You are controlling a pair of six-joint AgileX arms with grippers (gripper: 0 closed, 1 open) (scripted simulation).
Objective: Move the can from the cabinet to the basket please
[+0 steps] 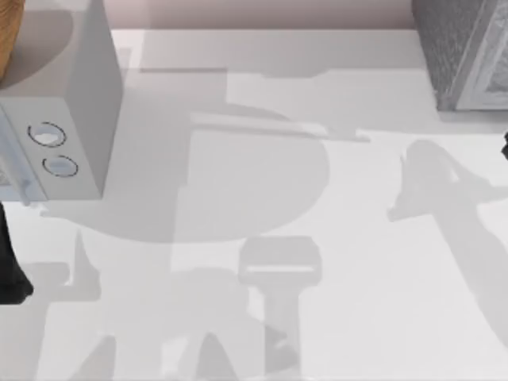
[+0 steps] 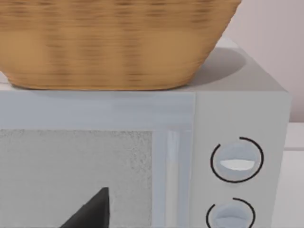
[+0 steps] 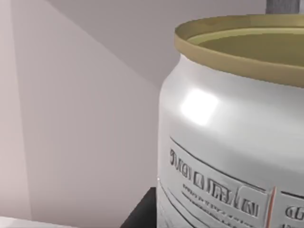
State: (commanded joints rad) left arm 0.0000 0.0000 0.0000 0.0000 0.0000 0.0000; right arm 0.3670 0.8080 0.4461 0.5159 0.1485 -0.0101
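White cylindrical tin can [image 3: 232, 137] upright, right up against right gripper camera; grip state can't tell; woven tan basket [image 2: 114, 42] far left

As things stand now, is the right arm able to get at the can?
Probably yes. In the right wrist view the can stands upright very close before the camera, with nothing between. Whether the jaws are around it, I cannot tell.

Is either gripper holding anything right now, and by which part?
Cannot be told. The can sits very close in the right wrist view, but no finger contact is visible. The left wrist view faces the basket, with nothing held there.
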